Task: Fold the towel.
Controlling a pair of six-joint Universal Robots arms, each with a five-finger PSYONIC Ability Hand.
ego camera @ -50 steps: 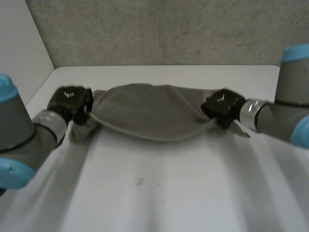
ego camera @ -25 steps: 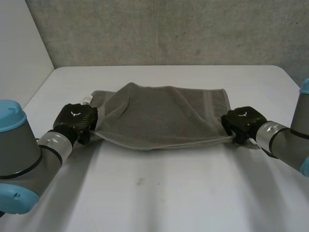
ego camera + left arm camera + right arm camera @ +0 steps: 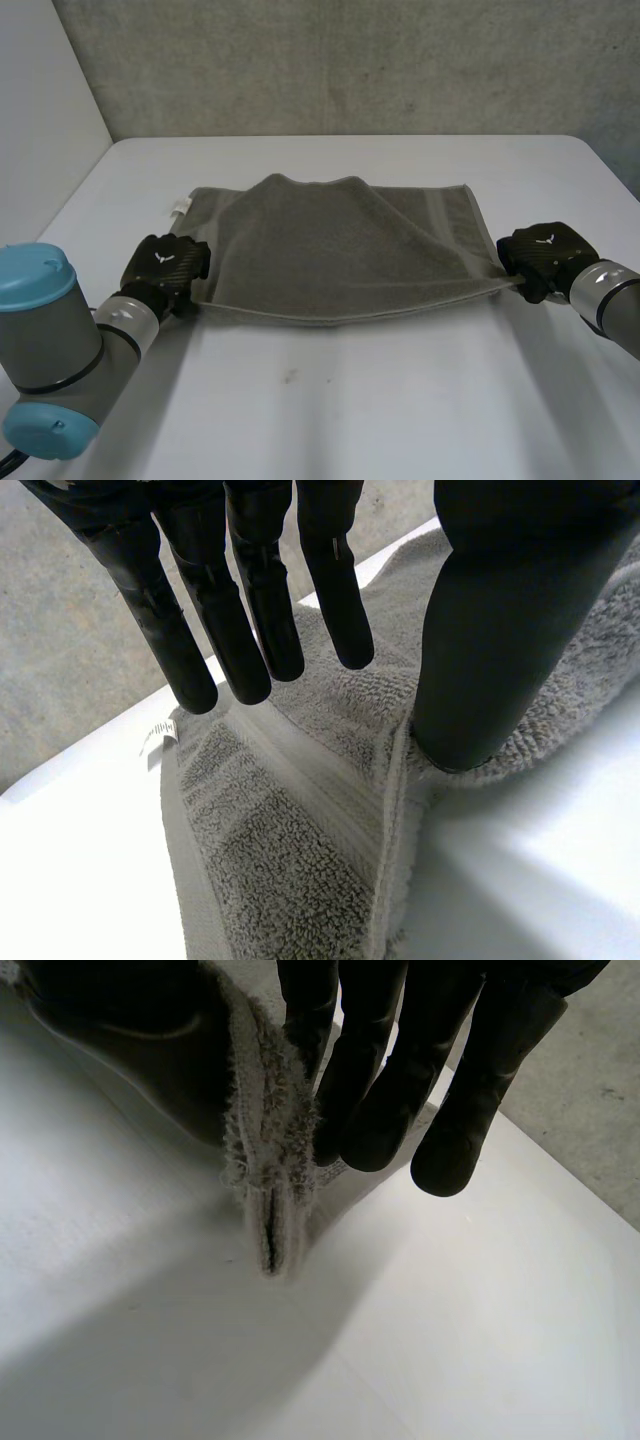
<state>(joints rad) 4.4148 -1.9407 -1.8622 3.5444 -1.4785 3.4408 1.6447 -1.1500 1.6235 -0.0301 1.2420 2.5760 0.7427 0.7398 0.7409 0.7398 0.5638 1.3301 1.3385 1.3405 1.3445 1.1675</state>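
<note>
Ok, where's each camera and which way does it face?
Head view: behind, between the arms, looking down at the towel; both arms, left hand and right hand show.
Left wrist view: along the left hand's palm; its fingers over the towel.
Right wrist view: along the right hand's palm; fingers pinch the towel.
All share the towel.

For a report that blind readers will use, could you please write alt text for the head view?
A grey towel, folded over on itself, lies across a white table, with the robot's left hand at its near left corner and the right hand at its near right corner. A small white label sticks out at the towel's far left corner.
</note>
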